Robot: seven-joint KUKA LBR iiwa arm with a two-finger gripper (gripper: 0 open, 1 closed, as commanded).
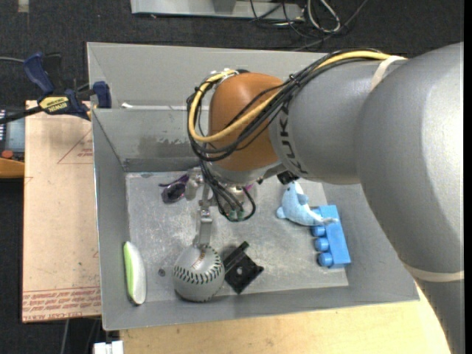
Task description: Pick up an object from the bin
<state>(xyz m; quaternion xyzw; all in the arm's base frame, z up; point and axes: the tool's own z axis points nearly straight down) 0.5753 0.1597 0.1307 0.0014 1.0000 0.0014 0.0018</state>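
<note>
The gripper (pixel 203 231), its state impossible to tell, hangs over a ribbed grey rounded object (pixel 198 273).

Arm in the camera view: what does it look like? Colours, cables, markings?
The arm has fat, rounded, silver-grey links, with black KUKA lettering partly visible on one. An orange-brown domed cover caps the wrist. Yellow and black cables run along the arm and loop over the cover. Under it is a slim grey metal gripper with thin wires beside it.
</note>
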